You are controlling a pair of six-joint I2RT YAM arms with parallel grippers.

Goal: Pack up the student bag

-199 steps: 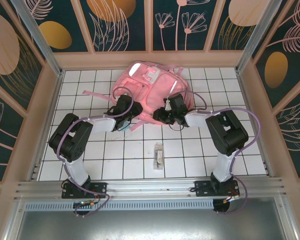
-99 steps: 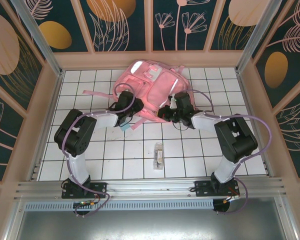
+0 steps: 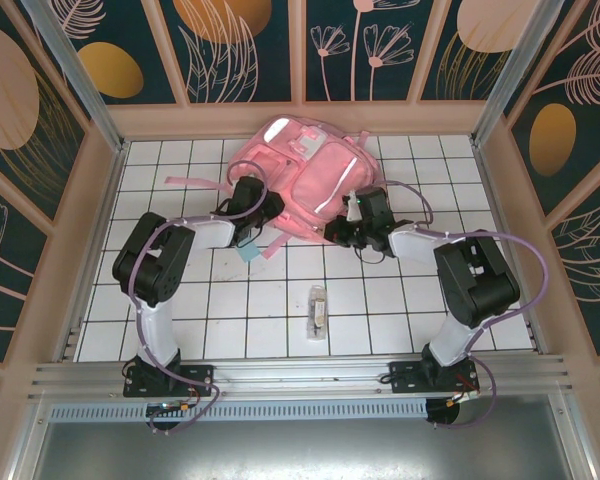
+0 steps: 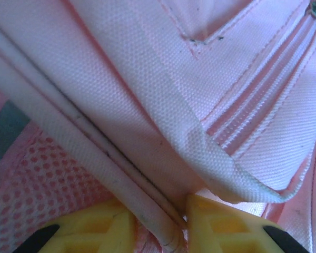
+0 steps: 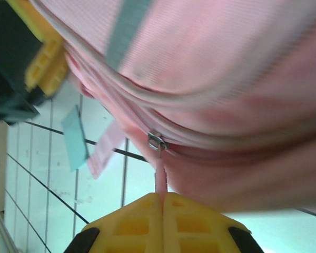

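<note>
The near edge of the student bag [image 3: 310,170] is hidden under the left arm [image 3: 208,232] and right arm [image 3: 420,240]. Its fabric is blurred in the right wrist view. The item [image 3: 318,310] by the table's [image 3: 250,330] near edge is too small to identify.

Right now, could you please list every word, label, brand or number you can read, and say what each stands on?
No text is legible.
The white patch on the large pink fabric backpack: too small to read any print.
The small pale packaged item on the white tiled table: markings too small to read.
The teal tag beside the backpack: blurred, no print made out.
</note>
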